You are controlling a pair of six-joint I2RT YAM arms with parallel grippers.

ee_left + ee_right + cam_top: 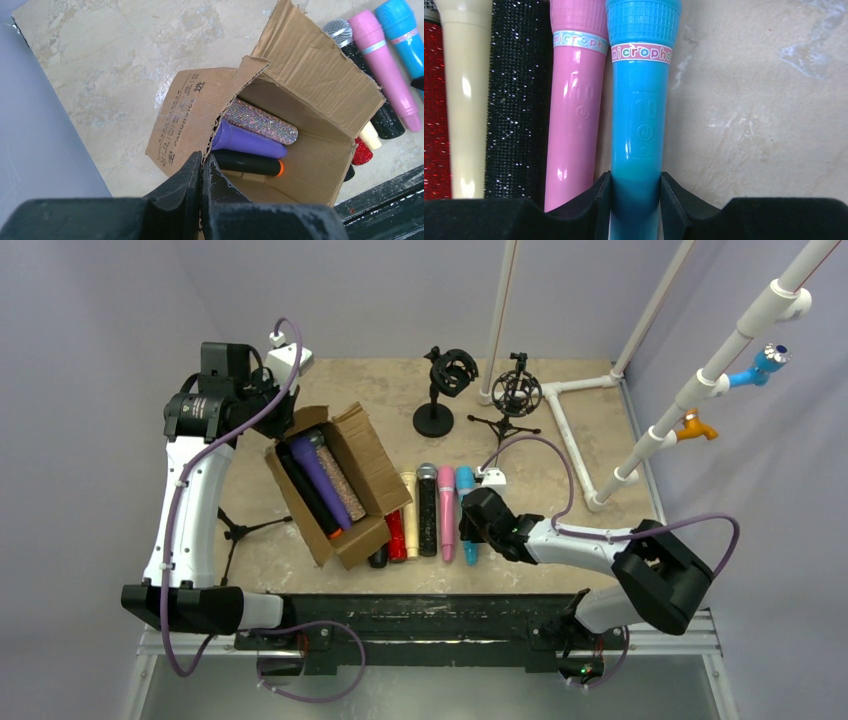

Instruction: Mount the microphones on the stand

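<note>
Right wrist view — right gripper (pixel 635 187) grasps the blue microphone (pixel 640 120) by its handle, beside the pink microphone (pixel 574 125). Left wrist view — left gripper (pixel 201 162) clenched on the edge of the cardboard box (pixel 310 70) holding 3 microphones (pixel 260 122).

Right claw (pixel 469 531) on blue microphone (pixel 465 481), pink microphone (pixel 446 508) just beside

Row of mics flat on the table (pixel 390 390), side by side: red mic (pixel 397 537), cream mic (pixel 466 100), black glitter mic (pixel 516 100) w/ silver head, pink mic (pixel 574 110), blue mic (pixel 639 100). Blue mic's tail is pinched in the right gripper (pixel 635 200). In the box (pixel 310 65) lie 3 more: silver mic (pixel 260 121), purple mic (pixel 247 142), black mic (pixel 245 162) w/ orange ring. 2 black stands upright at the back: round-foot stand (pixel 433 422), 3-leg stand (pixel 517 392).
</note>
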